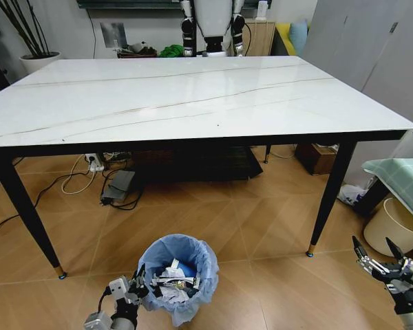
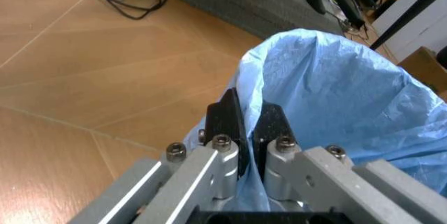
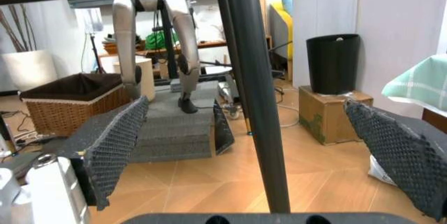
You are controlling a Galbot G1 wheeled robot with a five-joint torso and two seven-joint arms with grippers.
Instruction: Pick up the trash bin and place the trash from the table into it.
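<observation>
With the left hand (image 2: 250,130) pinched on the bin (image 1: 177,275) rim at nine o'clock, keep holding it up steady; right hand (image 1: 377,256) waits open.

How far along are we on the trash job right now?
Nearly finished, it seems. The table top shows no litter, and crumpled trash already lies inside the trash bin. The left tool is pinched on the bin's bag rim, with the bin held up off the floor. The right tool hangs open and idle near a table leg.
</observation>
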